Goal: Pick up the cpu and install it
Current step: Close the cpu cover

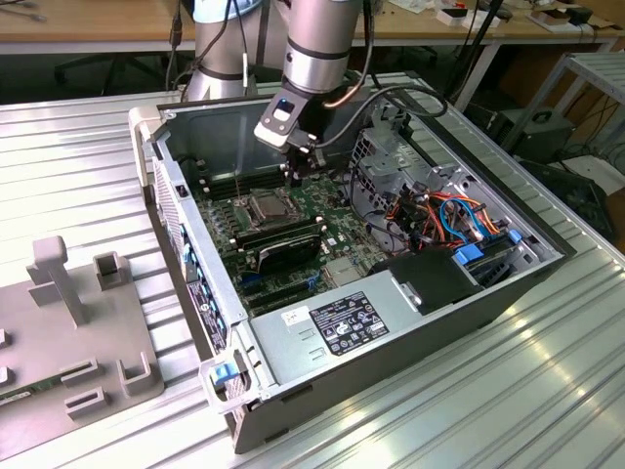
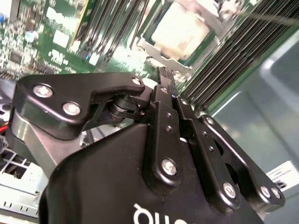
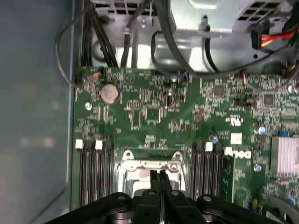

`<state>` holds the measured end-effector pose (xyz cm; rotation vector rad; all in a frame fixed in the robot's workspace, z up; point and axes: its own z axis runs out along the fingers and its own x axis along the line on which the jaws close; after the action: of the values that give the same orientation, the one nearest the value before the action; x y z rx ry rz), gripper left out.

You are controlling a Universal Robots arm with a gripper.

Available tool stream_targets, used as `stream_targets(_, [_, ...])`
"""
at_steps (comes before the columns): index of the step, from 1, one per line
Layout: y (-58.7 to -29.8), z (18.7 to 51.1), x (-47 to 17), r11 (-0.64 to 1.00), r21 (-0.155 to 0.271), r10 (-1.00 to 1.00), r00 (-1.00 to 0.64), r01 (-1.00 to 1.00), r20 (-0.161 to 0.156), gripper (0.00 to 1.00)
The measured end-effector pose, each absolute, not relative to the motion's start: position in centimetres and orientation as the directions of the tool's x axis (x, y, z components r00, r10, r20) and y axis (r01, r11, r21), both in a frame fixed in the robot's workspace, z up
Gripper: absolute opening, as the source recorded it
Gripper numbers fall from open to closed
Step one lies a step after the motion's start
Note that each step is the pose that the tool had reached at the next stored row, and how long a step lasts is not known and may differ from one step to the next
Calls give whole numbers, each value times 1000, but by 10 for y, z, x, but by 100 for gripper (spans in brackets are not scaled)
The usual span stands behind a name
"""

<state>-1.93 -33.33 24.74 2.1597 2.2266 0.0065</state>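
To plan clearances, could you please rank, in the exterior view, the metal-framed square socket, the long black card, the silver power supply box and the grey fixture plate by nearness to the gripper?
1. Metal-framed square socket, beside the gripper.
2. Long black card, past the socket.
3. Silver power supply box, nearer the camera.
4. Grey fixture plate, outside the computer case, exterior view's left.

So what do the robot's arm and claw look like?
The arm is a shiny silver tube with a black cable looping beside it. The claw is black, with thin fingers, silver screws and white lettering.
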Motion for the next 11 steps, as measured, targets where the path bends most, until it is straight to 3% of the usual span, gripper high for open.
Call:
stream_targets(6, [-333,247,-21,36,31,999,-35,999,-26,11])
stream_targets(11, [-333,247,-21,151,31,988,-150,988,-26,11])
